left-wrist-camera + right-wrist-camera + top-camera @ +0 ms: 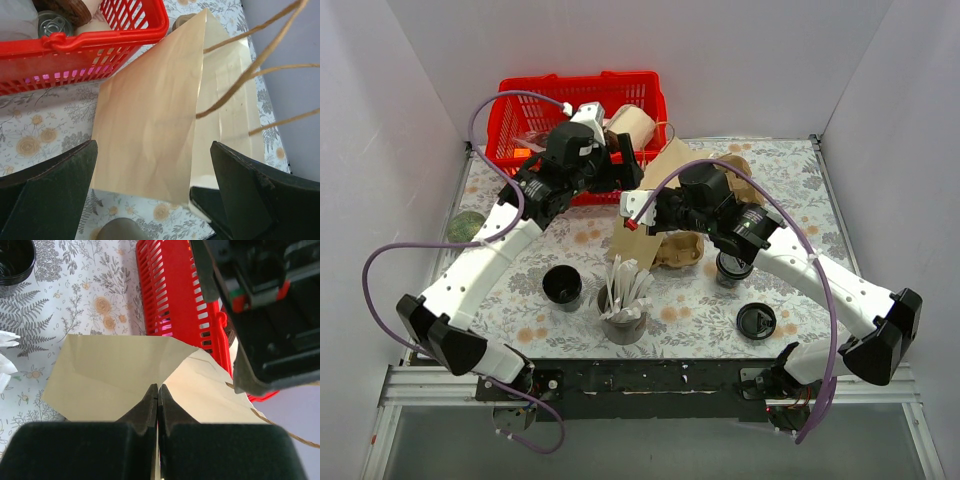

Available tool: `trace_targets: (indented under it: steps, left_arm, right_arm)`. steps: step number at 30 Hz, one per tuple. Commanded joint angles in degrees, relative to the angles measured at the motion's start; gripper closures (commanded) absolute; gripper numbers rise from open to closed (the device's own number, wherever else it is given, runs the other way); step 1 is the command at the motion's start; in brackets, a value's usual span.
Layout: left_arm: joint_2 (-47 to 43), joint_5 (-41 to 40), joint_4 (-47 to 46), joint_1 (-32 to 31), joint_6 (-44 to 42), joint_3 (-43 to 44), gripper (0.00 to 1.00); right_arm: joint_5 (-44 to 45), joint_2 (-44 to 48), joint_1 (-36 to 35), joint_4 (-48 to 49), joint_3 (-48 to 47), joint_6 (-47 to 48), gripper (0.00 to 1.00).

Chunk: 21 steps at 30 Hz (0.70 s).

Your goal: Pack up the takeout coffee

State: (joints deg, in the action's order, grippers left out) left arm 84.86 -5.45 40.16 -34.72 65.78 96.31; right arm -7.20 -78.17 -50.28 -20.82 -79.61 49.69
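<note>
1 bskt (582, 80), 1 bag (150, 130), 1 lid (756, 321), 1 coffee (730, 270), 1 cup (562, 285)

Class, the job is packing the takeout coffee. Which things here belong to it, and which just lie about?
For the job: small dark lidded coffee cup; tan paper bag, pinched by the right gripper; open left gripper.
Lying about: red plastic basket; wide black lidless cup; flat loose black lid; grey cup of white sticks.

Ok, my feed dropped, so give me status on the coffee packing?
Left gripper open, by the paper bag. Right gripper shut on the bag's edge. Takeout coffee on the table, partly under the right arm, not yet bagged.
</note>
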Motion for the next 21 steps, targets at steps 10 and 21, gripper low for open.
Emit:
trace_targets:
  steps: [10,21]
  left_arm:
    - [-1.54,6.16,-1.58,0.09,-3.29,-2.10,0.03]
    - [2.41,-2.10,0.35,0.00,-4.52,1.07,0.57]
  right_arm:
    - [-1.58,-0.23,-1.22,-1.24,-1.42,-0.65,0.99]
    - [-1.94,1.17,-1.66,-0.72,1.13,-2.05,0.97]
